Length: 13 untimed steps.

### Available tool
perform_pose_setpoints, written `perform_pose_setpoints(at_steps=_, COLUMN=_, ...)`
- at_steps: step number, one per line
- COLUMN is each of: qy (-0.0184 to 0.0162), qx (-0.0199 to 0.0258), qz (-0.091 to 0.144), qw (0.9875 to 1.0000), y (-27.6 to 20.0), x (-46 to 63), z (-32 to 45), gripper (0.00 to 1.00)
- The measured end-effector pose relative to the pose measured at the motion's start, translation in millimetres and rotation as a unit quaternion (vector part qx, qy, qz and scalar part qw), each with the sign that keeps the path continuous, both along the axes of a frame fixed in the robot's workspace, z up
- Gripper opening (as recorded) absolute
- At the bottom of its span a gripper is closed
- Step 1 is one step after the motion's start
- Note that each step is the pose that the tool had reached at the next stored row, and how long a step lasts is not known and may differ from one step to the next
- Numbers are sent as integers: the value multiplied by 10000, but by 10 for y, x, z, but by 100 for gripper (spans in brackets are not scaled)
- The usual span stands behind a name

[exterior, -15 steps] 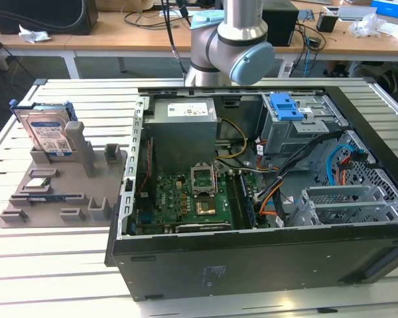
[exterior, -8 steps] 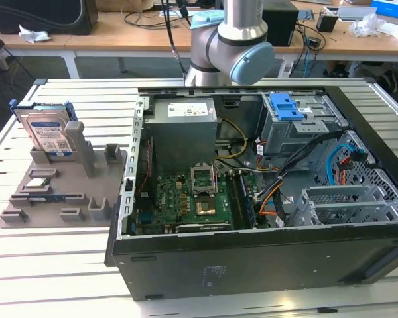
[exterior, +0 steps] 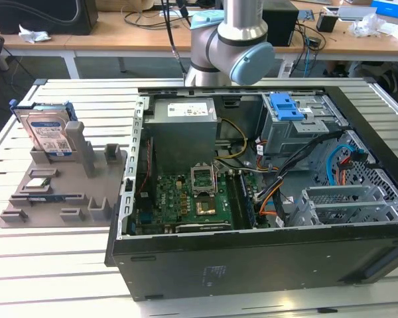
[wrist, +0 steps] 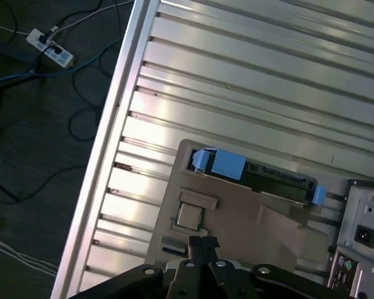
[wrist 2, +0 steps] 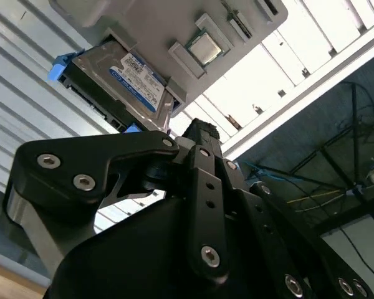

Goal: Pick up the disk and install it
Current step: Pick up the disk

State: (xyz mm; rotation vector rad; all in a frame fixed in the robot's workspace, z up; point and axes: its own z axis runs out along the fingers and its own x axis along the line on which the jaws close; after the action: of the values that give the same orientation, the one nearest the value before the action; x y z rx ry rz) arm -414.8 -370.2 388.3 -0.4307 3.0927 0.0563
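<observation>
Standing on edge in the grey holder tray [exterior: 103, 182], the disk [exterior: 50, 129] sits at about nine o'clock from the open computer case [exterior: 252, 265] in the exterior view. The arm [exterior: 232, 40] rises at the case's twelve o'clock. In the first wrist view the gripper [wrist: 201, 242] is clenched on nothing, clear of the disk.

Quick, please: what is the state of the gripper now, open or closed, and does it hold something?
Gripper: closed, holding nothing; the disk stands on the grey holder.
</observation>
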Motion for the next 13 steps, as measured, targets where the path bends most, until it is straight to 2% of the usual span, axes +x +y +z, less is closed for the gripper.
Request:
perform_pose_setpoints(at_steps=5, qy=0, qx=0, qz=332, qw=9994, y=0, x=0, z=0, gripper=10)
perform_pose_setpoints(at_steps=8, qy=0, qx=0, qz=517, qw=9987, y=0, x=0, z=0, gripper=10)
perform_pose_setpoints(at_steps=10, qy=0, qx=0, qz=699, qw=9976, y=0, x=0, z=0, gripper=10)
perform_pose_setpoints(at_steps=13, qy=0, qx=0, qz=851, qw=9964, y=0, x=0, z=0, gripper=10)
